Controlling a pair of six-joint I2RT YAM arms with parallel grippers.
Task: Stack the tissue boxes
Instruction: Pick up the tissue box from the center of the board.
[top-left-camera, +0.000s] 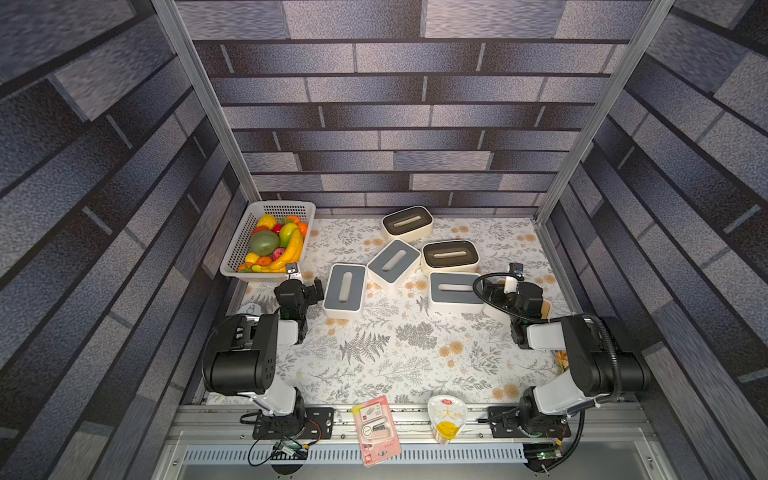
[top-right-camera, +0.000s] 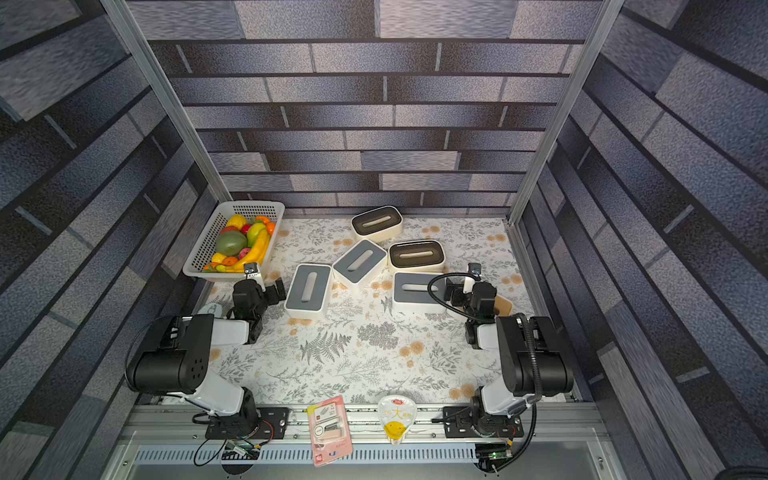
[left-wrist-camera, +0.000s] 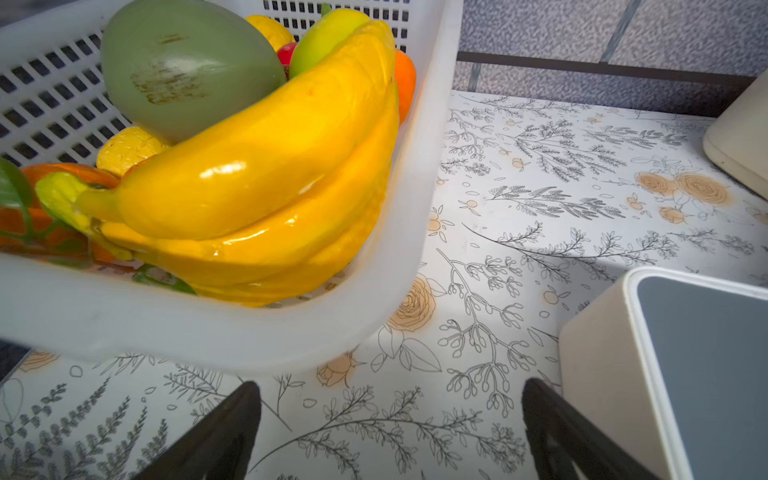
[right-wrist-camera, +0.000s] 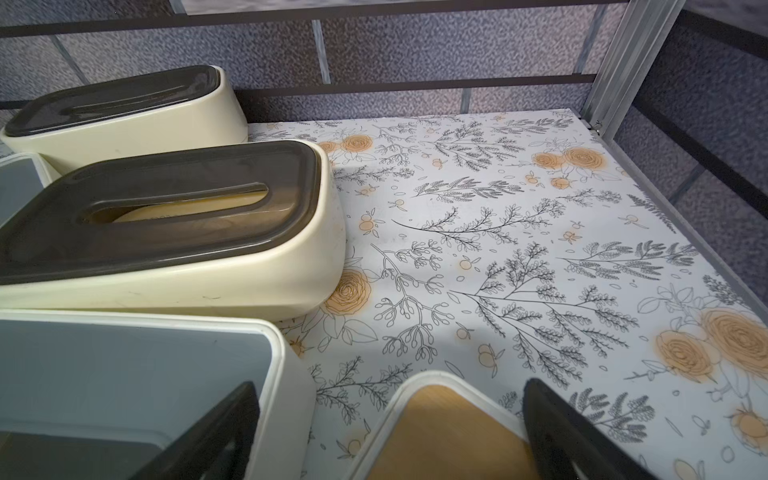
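Several tissue boxes lie on the floral table. Two rounded dark brown ones (top-left-camera: 407, 222) (top-left-camera: 450, 254) sit at the back. A slate-grey one (top-left-camera: 393, 263) lies slanted in the middle, with another (top-left-camera: 345, 289) to its left and a third (top-left-camera: 453, 289) to its right. A light wood one (top-right-camera: 503, 305) is mostly hidden under my right arm. My left gripper (top-left-camera: 304, 289) (left-wrist-camera: 390, 395) is open above bare cloth, beside the left grey box (left-wrist-camera: 706, 353). My right gripper (top-left-camera: 505, 291) (right-wrist-camera: 388, 395) is open, straddling the wood lid's corner (right-wrist-camera: 449, 436) and the grey box's edge (right-wrist-camera: 124, 374).
A white perforated basket (top-left-camera: 274, 203) (left-wrist-camera: 208, 332) of fruit stands at the back left, just ahead of the left gripper. A pink packet (top-left-camera: 376, 430) and a white-yellow pouch (top-left-camera: 446, 419) lie on the front rail. Brick-patterned walls and aluminium posts enclose the table.
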